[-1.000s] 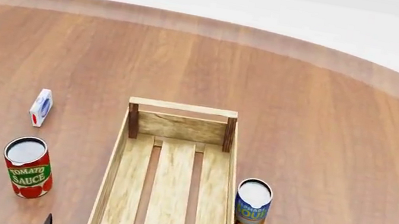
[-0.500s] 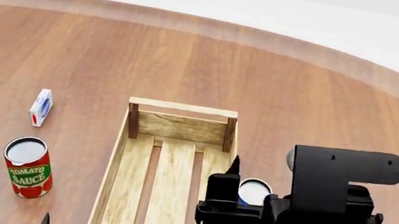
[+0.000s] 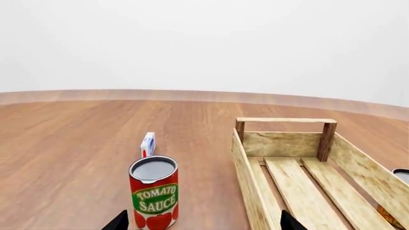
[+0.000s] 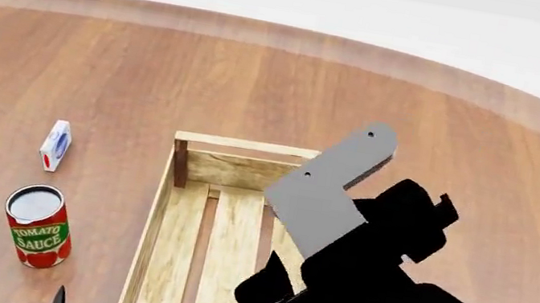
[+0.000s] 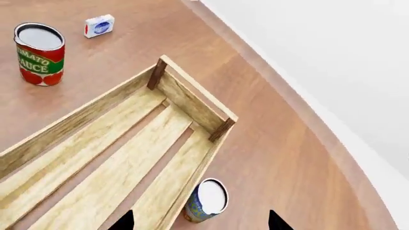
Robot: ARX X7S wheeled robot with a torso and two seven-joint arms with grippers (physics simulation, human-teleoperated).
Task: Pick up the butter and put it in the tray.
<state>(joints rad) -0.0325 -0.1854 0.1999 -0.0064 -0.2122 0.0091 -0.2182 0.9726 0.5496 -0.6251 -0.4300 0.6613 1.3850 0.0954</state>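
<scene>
i'm swinging my right gripper, fingers apart and empty, up over the tray, and the butter is showing behind the tomato sauce can.

Blue can stands just outside the tray.

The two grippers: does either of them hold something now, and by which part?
Nothing is held. The left gripper and the right gripper both show spread fingertips with nothing between them. The butter appears outside the tray; the tray holds nothing visible.
</scene>
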